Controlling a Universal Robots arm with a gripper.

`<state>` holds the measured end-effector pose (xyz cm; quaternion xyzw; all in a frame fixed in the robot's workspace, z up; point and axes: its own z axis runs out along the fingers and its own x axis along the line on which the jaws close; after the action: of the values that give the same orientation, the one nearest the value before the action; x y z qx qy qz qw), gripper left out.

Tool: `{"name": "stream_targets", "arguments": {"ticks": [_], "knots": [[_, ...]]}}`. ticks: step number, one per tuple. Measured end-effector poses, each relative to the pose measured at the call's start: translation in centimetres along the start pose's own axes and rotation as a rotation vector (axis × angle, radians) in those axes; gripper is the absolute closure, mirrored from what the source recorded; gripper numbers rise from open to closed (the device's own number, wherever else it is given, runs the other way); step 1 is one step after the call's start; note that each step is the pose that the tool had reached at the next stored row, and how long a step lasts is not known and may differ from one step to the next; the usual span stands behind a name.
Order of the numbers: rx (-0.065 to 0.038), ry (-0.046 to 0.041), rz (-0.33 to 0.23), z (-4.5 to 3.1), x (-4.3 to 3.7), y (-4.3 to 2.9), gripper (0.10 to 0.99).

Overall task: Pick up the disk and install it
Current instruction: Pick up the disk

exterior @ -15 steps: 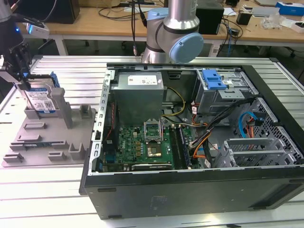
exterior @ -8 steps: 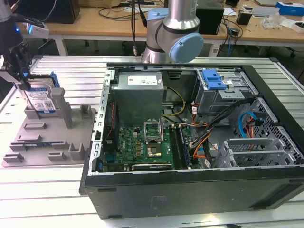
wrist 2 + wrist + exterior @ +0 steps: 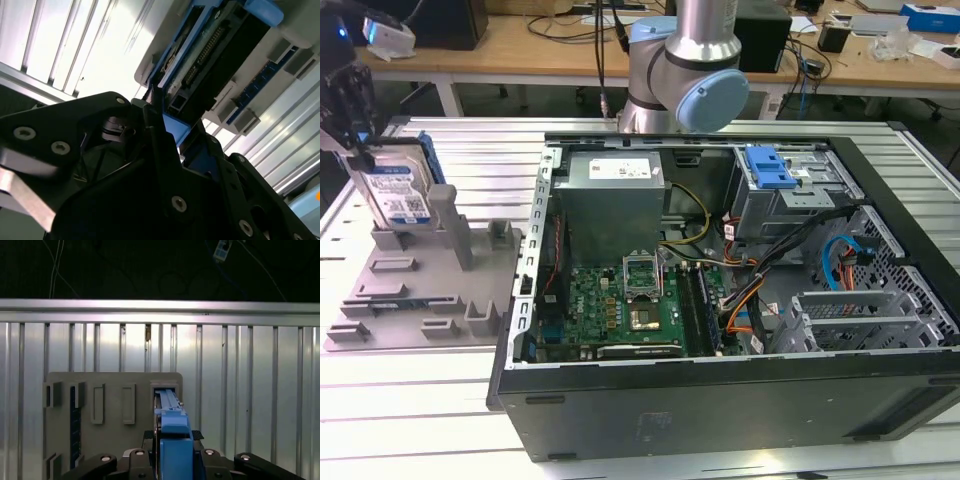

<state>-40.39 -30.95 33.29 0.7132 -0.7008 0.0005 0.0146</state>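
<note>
At the exterior view's left, the tool (image 3: 360, 155) hangs over the far-left corner of the slatted metal counter (image 3: 420, 400), close to its edge. Directly beneath it the disk (image 3: 398, 192) stands upright on its narrow edge, seated in a slot at the back of a grey fixture (image 3: 410, 290), label facing the exterior camera. The tool's tips meet the disk's top edge. In the first wrist view the blue rail of the disk (image 3: 175, 432) runs straight between the black fingers (image 3: 150, 457), which are opening, so the tool is not clamped on the disk. The second wrist view shows the same blue rail (image 3: 175, 127) at the finger ends.

To the right of the fixture a narrow strip of bare counter separates it from the open computer case (image 3: 720, 420), whose tall black wall faces the fixture. Above the fixture the space is open. Further right, inside the case, a blue latch (image 3: 767, 168) sits on the grey drive bay (image 3: 800, 200), well apart from the disk. The arm (image 3: 685, 70) rises behind the case.
</note>
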Motion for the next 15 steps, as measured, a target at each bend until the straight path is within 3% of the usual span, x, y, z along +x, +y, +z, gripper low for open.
{"name": "stream_targets", "arguments": {"ticks": [15], "knots": [[0.000,0.0010,0.000,-7.82,0.17,0.15,0.722]]}}
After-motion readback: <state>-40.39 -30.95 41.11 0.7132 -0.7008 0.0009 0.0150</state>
